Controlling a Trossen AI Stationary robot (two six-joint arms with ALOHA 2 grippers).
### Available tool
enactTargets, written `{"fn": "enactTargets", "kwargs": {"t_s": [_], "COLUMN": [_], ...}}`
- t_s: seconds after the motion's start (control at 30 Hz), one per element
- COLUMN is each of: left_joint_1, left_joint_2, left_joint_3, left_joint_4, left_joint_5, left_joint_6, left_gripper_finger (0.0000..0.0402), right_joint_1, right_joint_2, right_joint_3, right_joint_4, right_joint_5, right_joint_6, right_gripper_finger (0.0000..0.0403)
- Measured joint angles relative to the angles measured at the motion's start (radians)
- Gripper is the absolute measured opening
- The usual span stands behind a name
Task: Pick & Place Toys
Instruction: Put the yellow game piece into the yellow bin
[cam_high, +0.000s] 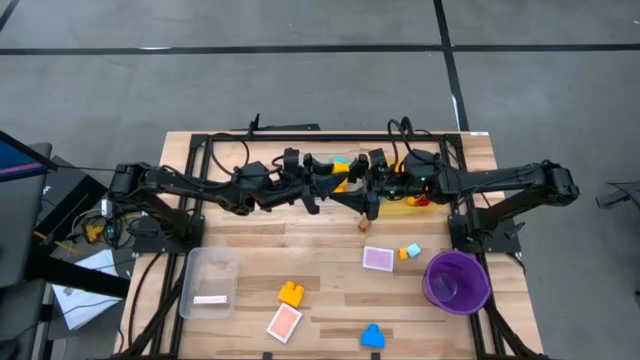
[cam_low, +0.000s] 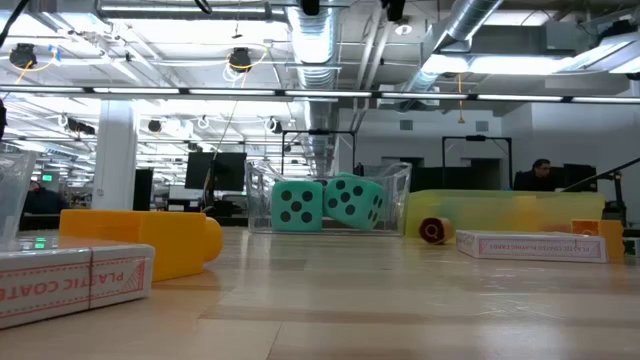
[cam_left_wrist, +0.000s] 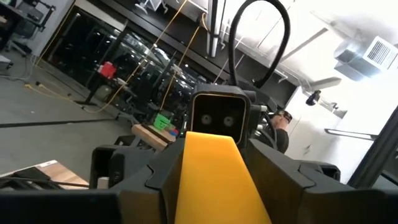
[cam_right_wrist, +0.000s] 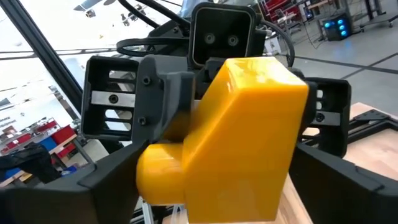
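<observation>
A yellow plastic brick (cam_right_wrist: 249, 124) hangs in mid-air over the far middle of the table, between my two grippers, which face each other. My left gripper (cam_high: 335, 188) is shut on it, and the brick's flat yellow face (cam_left_wrist: 211, 174) fills the space between its fingers. My right gripper (cam_high: 360, 186) comes from the table's right and stands open, with one finger (cam_right_wrist: 93, 180) on each side of the brick's near end. Two turquoise dice (cam_low: 325, 203) sit in a clear tray (cam_low: 395, 190). Both grippers are out of the low view. My left gripper pinches the yellow brick by two opposite sides (cam_left_wrist: 181, 168) between its two fingers. The fingers lie about level and point toward the table's right. The brick is lifted clear of the table. My right gripper has its fingers beside the brick's other end (cam_right_wrist: 186, 180); whether they touch it, I cannot tell.
A purple bowl (cam_high: 457, 280) stands near right and a clear tray (cam_high: 210, 282) near left. Between them lie pink tiles (cam_high: 378, 258) (cam_high: 284, 322), an orange-yellow brick (cam_high: 291, 293), a blue brick (cam_high: 372, 336) and small pieces (cam_high: 410, 250). A yellow tray (cam_low: 510, 215) stands farther back.
</observation>
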Motion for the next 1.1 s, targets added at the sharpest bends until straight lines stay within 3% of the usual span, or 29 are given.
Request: {"fn": "enactTargets", "kwargs": {"t_s": [0.17,0.4,0.57,0.8,1.1], "left_joint_1": [0.002,0.001,-0.001,-0.001,0.014], "left_joint_2": [-0.002,-0.001,0.000,-0.008,-0.134], "left_joint_3": [0.000,0.000,0.000,-0.001,-0.001], "left_joint_4": [0.004,-0.003,-0.001,-0.011,-0.030], "left_joint_5": [-0.007,0.001,0.012,0.009,-0.044], "left_joint_6": [0.006,0.004,0.000,-0.007,0.186], "left_gripper_finger": [0.0151,0.0158,0.0188,0.0193,0.0195], "right_joint_1": [-0.001,-0.001,0.001,0.000,0.000], "right_joint_2": [-0.003,-0.001,0.000,0.000,0.001], "right_joint_3": [0.000,0.000,0.000,0.000,0.000], "right_joint_4": [-0.011,-0.017,-0.018,-0.017,-0.040], "right_joint_5": [-0.001,-0.027,-0.030,-0.030,-0.030], "right_joint_6": [0.005,0.004,0.015,0.027,0.045], "right_gripper_finger": [0.0309,0.0271,0.0268,0.0266,0.0266]}}
